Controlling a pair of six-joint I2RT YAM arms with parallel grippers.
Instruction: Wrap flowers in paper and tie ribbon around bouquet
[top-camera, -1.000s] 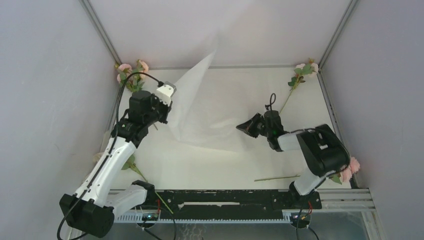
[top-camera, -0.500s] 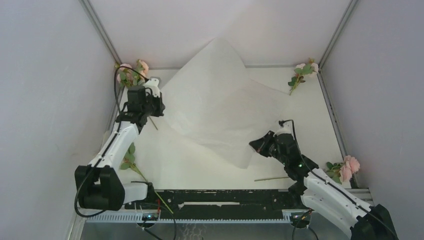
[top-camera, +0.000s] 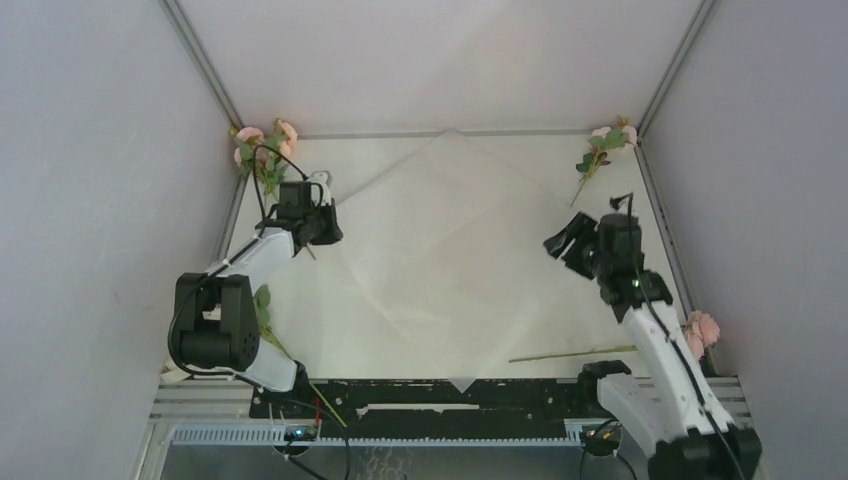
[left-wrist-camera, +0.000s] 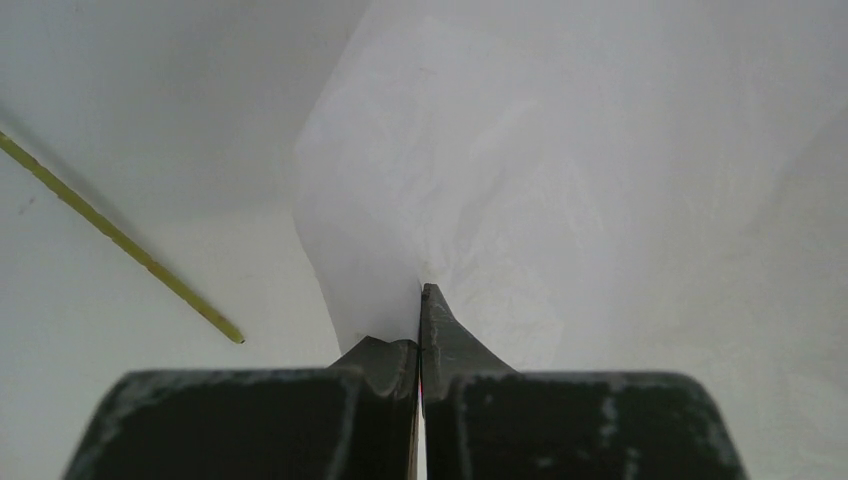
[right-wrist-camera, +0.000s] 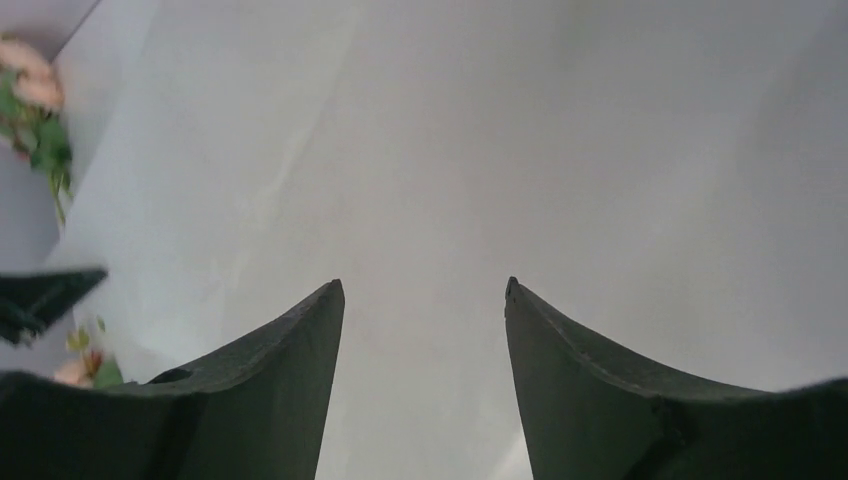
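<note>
The paper (top-camera: 450, 260) was a plain translucent white with a faint cream tint, unpatterned apart from pale creases, and barely distinct from the white worktop (top-camera: 330, 335) under it. Beyond the paper's left corner the roses (top-camera: 262, 140) were pale pink with green leaves. By its near right edge a stem (top-camera: 570, 354) was yellow-green. The left pincer (left-wrist-camera: 421, 300) and right pincer (right-wrist-camera: 425, 290) were dull black, scuffed grey. The arms (top-camera: 248, 262) were white with black joints.
</note>
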